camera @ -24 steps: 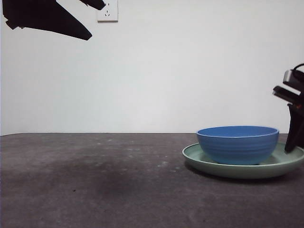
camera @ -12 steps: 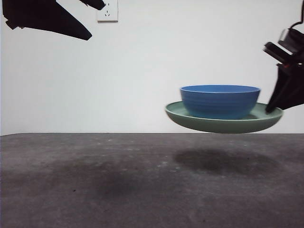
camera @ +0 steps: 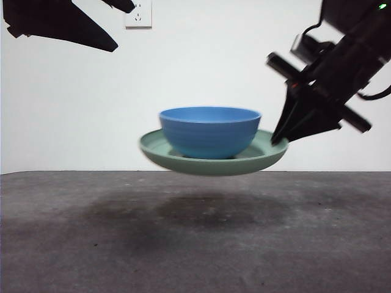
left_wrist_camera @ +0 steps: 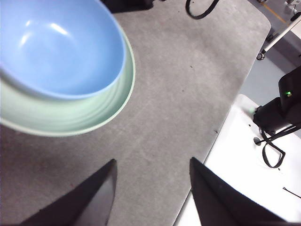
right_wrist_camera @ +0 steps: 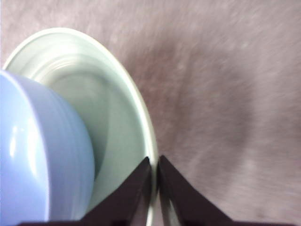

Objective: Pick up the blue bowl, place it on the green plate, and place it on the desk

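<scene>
The blue bowl sits in the green plate, and both hang in the air above the desk. My right gripper is shut on the plate's right rim, one jaw on each side of the edge. In the right wrist view the bowl fills the plate's inner side. My left gripper is open and holds nothing; it hovers high at the front view's top left. Its wrist view shows the bowl and the plate from above.
A white wall with a socket stands behind the desk. A dark shadow lies on the desk under the plate. In the left wrist view the desk's edge meets a white surface with black stands and cables.
The plate with the bowl rose off the desk, then moved left while staying aloft. My right arm came further into view with it. The left arm has not moved.
</scene>
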You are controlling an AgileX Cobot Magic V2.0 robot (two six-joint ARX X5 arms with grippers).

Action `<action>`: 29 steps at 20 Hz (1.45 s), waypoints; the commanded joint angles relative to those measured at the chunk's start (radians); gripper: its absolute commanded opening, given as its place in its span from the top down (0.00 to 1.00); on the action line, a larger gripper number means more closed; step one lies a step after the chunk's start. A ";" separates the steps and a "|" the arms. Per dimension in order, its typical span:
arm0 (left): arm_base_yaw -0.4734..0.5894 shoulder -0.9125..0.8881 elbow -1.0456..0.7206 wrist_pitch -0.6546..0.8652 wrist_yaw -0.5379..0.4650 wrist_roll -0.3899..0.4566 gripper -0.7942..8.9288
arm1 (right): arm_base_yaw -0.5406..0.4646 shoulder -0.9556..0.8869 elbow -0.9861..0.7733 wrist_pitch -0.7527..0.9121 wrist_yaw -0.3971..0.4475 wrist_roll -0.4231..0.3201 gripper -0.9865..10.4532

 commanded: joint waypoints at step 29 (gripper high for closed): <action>-0.006 0.006 0.009 -0.018 0.005 0.016 0.66 | 0.069 0.109 0.022 0.074 0.098 0.072 0.75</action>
